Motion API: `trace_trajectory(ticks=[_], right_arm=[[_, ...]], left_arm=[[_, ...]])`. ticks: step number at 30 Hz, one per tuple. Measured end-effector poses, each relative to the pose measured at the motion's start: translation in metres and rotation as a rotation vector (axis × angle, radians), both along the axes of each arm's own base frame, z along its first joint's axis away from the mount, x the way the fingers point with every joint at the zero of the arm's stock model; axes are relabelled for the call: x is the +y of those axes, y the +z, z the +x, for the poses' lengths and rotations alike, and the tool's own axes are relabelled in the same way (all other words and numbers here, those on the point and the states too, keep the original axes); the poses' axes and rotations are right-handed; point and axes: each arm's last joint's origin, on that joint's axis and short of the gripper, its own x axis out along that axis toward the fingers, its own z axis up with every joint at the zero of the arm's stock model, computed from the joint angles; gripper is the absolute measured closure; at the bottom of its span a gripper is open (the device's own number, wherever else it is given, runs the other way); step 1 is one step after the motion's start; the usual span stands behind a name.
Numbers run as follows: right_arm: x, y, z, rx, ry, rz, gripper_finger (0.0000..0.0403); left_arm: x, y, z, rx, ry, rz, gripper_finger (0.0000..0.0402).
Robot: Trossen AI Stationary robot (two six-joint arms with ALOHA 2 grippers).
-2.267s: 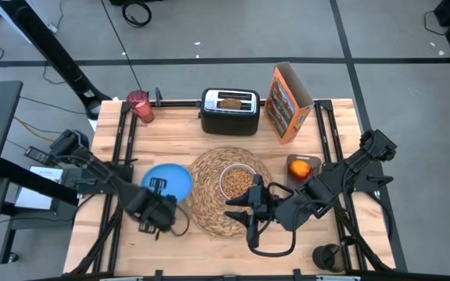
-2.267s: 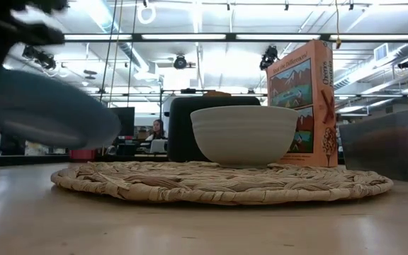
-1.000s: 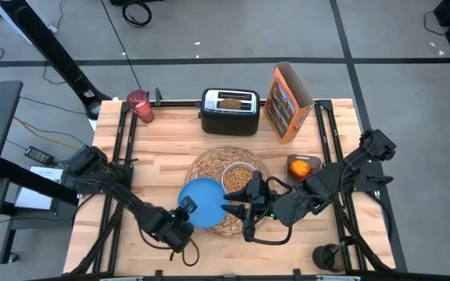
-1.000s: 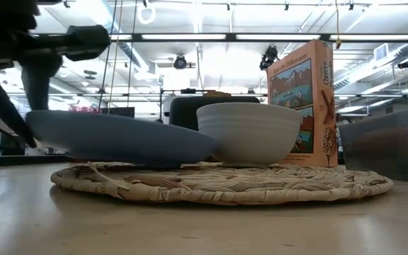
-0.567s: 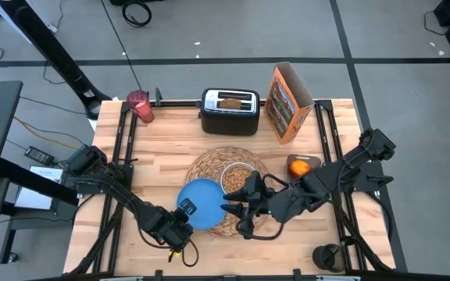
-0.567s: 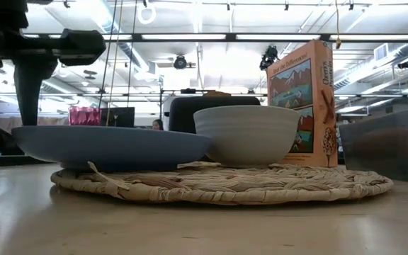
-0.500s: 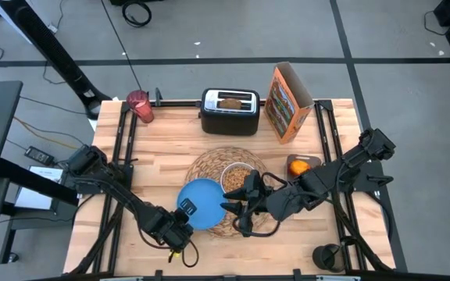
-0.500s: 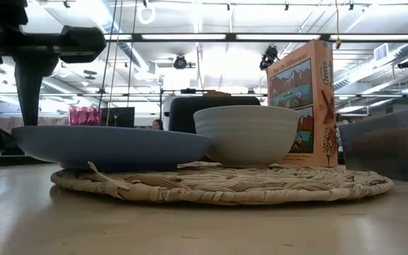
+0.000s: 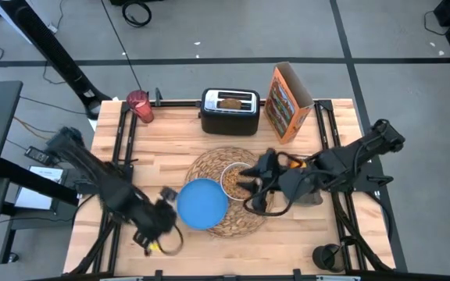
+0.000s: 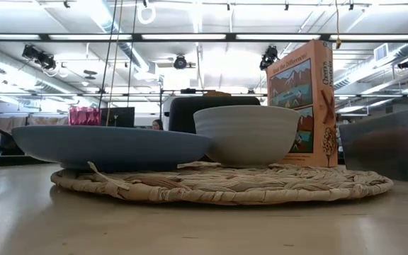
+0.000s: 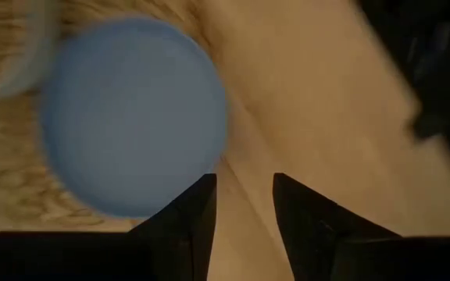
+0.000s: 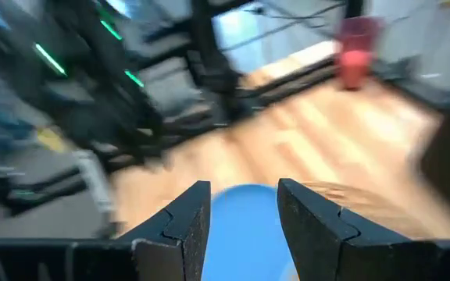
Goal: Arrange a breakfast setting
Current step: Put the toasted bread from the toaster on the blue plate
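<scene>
- The blue plate (image 9: 202, 204) lies flat on the near-left part of the straw mat (image 9: 250, 221), its rim touching or almost touching the white bowl (image 9: 237, 180), which holds cereal.
- The left gripper (image 9: 162, 209) sits just beside the plate's left edge, apart from it; in the left wrist view the plate (image 11: 133, 115) lies ahead of the two fingers (image 11: 187, 222), which stand spread with nothing but bare table between them.
- The right gripper (image 9: 248, 187) hovers over the bowl's right side. Its fingers (image 12: 181, 221) are apart and empty, with the plate (image 12: 244, 208) showing beyond the gap.
- Plate placement looks done. My judgement is that the next piece is due: the toast (image 9: 230, 100) sits in the toaster (image 9: 230, 112) at the back, and the pink cup (image 9: 139, 105) stands at the far-left corner, well apart from both grippers.
- To do it well, the left arm should clear away from the plate without nudging it into the bowl, and the right arm should rise straight off the bowl so the cereal stays put.
- The low view shows the plate (image 10: 112, 147) level on the mat (image 10: 222, 183), so no re-seating seems needed.
- The apple is partly hidden under the right arm, and I cannot find a spoon.
</scene>
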Motion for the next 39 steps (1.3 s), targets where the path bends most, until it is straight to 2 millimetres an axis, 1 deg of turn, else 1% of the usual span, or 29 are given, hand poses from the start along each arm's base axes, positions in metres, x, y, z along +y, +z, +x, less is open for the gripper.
trace_trajectory(ticks=[3, 6, 8, 11, 15, 18, 22, 24, 26, 31, 32, 34, 37, 39], right_arm=[[-0.019, 0.002, -0.001, 0.038, -0.05, -0.077, 0.0245], [-0.049, 0.009, 0.003, 0.044, -0.044, -0.137, 0.0245], [-0.073, 0.014, 0.005, 0.047, -0.034, -0.167, 0.0245], [-0.111, 0.022, 0.008, 0.029, -0.001, -0.2, 0.0245], [-0.156, 0.03, 0.008, 0.02, 0.042, -0.255, 0.0245], [-0.179, 0.04, 0.01, 0.008, 0.062, -0.305, 0.0245], [-0.191, 0.062, 0.006, -0.027, 0.062, -0.414, 0.0245], [-0.199, 0.076, 0.001, -0.046, 0.043, -0.44, 0.0245], [-0.209, 0.084, 0.001, -0.05, 0.025, -0.46, 0.0245], [-0.239, 0.099, 0.011, -0.066, 0.032, -0.482, 0.0245], [-0.246, 0.099, 0.014, -0.049, 0.037, -0.481, 0.0245], [-0.261, 0.092, 0.022, 0.003, 0.056, -0.461, 0.0245], [-0.285, 0.067, 0.036, 0.154, 0.098, -0.405, 0.0245], [-0.298, 0.049, 0.042, 0.255, 0.119, -0.359, 0.0245]], left_arm=[[0.028, 0.036, -0.013, -0.136, 0.207, -0.135, 0.0266], [0.056, 0.065, -0.024, -0.297, 0.397, -0.274, 0.0266], [0.07, 0.079, -0.032, -0.373, 0.473, -0.356, 0.0266], [0.085, 0.096, -0.041, -0.485, 0.537, -0.455, 0.0266], [0.095, 0.111, -0.048, -0.594, 0.56, -0.541, 0.0266], [0.1, 0.118, -0.048, -0.662, 0.586, -0.572, 0.0266], [0.104, 0.121, -0.045, -0.725, 0.642, -0.555, 0.0266], [0.106, 0.122, -0.043, -0.747, 0.67, -0.545, 0.0266], [0.109, 0.122, -0.042, -0.762, 0.688, -0.534, 0.0266], [0.119, 0.125, -0.041, -0.811, 0.715, -0.489, 0.0266], [0.121, 0.126, -0.041, -0.816, 0.723, -0.483, 0.0266], [0.125, 0.126, -0.041, -0.827, 0.727, -0.46, 0.0266], [0.126, 0.126, -0.041, -0.827, 0.716, -0.44, 0.0266], [0.127, 0.126, -0.041, -0.822, 0.699, -0.426, 0.0266]])
